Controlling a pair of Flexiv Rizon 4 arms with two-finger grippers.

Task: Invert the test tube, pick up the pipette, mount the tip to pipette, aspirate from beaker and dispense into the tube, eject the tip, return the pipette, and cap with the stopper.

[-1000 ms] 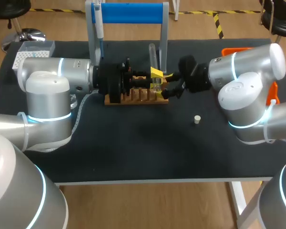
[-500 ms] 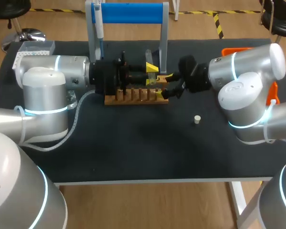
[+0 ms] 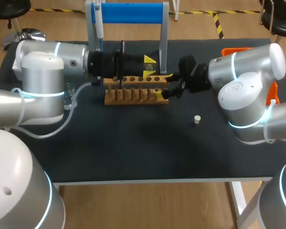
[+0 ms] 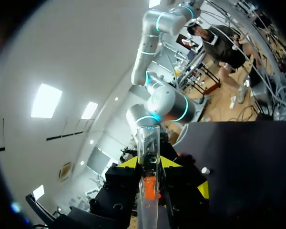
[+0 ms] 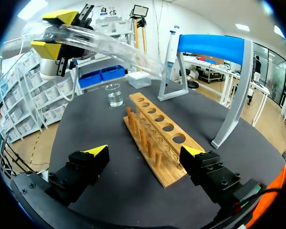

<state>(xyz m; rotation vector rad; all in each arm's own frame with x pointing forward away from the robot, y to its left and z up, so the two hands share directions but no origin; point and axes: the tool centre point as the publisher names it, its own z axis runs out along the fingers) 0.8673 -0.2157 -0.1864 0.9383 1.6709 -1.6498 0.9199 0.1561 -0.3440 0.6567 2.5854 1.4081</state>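
Clear test tube (image 4: 148,177) — empty inside; blue-topped stand (image 3: 127,13); brown rack (image 3: 136,95).

The left arm (image 3: 43,81) and right arm (image 3: 243,90) are silver-grey tubes, cyan-ringed at joints; left gripper (image 3: 149,66) and right gripper (image 3: 165,85) are black, yellow-tipped.

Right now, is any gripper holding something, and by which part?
The left gripper holds the test tube by its glass wall near one end. The right gripper is open, empty.

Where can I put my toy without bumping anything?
The wide bare table between the wooden rack and the near edge, left of the small stopper. It is crowded at the back: rack, blue stand, left end effector and right end effector.
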